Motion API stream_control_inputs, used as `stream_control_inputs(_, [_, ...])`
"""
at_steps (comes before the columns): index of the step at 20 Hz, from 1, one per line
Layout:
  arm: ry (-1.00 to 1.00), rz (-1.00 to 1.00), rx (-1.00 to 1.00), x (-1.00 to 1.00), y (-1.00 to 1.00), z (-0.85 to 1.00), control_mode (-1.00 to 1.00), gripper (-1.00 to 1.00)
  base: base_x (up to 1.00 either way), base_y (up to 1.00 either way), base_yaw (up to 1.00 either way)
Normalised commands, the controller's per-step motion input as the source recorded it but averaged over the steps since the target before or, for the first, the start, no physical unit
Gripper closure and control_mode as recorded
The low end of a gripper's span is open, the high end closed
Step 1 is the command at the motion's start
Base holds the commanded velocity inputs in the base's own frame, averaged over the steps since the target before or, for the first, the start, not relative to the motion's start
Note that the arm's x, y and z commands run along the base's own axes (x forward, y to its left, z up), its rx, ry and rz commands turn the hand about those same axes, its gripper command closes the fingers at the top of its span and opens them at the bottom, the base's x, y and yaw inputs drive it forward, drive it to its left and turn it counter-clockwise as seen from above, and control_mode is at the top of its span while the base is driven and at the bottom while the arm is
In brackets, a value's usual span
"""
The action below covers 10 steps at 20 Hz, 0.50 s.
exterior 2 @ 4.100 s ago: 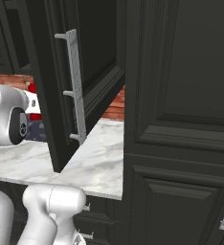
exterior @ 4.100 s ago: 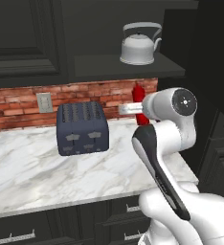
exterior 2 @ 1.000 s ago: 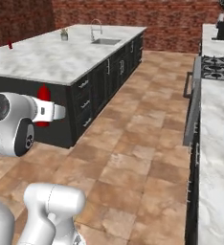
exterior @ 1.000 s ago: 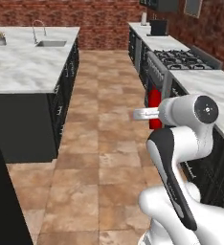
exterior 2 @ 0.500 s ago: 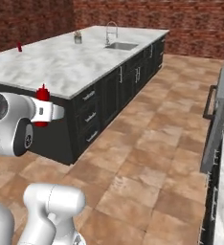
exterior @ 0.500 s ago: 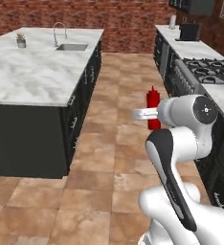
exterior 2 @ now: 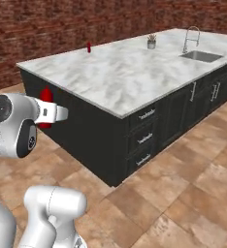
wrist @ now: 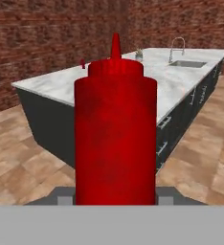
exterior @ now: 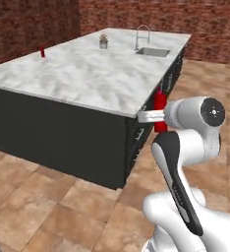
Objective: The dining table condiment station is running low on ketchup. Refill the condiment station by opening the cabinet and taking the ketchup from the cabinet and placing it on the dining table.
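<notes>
Base cams flanking; shared dining table (exterior: 87, 78)

My ketchup (wrist: 115, 139) looks smooth matt red plastic; the dining table (exterior: 87, 74) has polished grey-veined white marble.

Lighting's flat and even, you get no hard shadows anywhere. The marble top of the dining table (exterior: 87, 74) reads brightest, washed pale with soft grey veining and no real glare spots. The dark front under it goes almost black, so detail there is lost. In the hand view the ketchup (wrist: 115, 139) sits huge in the middle, mottled and blotchy up close. The brick wall (exterior 2: 47, 24) toward 12 o'clock looks dim and smeared. Everything's soft, low-res.
</notes>
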Motion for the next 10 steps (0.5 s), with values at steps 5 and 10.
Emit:
stream_control_inputs(5, [0.00,0.00,0.00,0.00,0.00,0.00,1.00,1.00,1.00,0.10,0.52])
stream_control_inputs(10, [0.00,0.00,0.00,0.00,0.00,0.00,1.00,1.00,1.00,0.01,0.45])
